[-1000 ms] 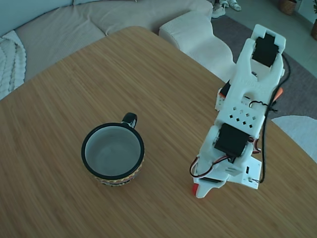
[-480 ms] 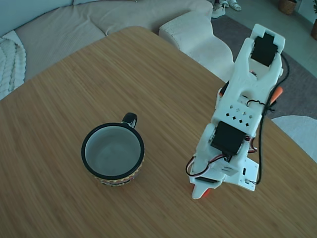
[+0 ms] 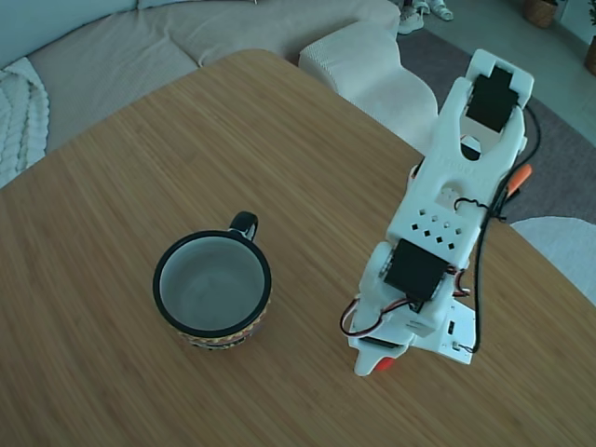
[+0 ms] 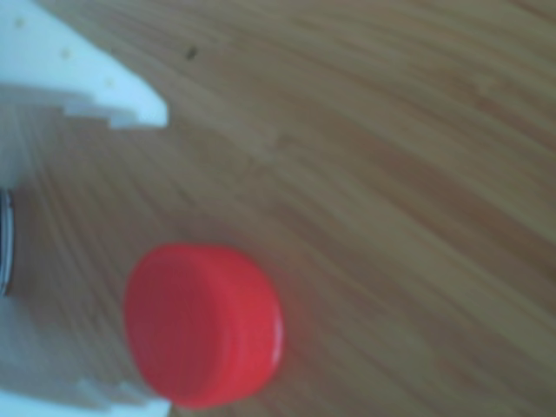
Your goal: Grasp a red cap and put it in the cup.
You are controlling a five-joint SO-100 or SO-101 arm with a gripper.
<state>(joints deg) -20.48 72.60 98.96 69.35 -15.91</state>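
The red cap (image 4: 204, 326) lies flat on the wooden table, seen close up in the other view. It sits between the white fingers (image 4: 95, 82) of my gripper (image 4: 161, 261), close against the lower finger and apart from the upper one. The jaws stand wider than the cap, so the gripper is open. In the fixed view my gripper (image 3: 372, 361) points down at the table's near right part, with a sliver of the red cap (image 3: 384, 364) showing beside its tip. The cup (image 3: 160, 279) stands upright and empty to the left of the gripper, well apart from it.
The white arm (image 3: 447, 205) with black motors and loose cables stretches from the table's right edge. A beige sofa (image 3: 186, 37) stands beyond the table's far edge. Bare wood lies between the cup and the gripper.
In the fixed view the arm has swung slightly left, so the red sliver now shows on the right of the gripper tip. The cup has not moved.
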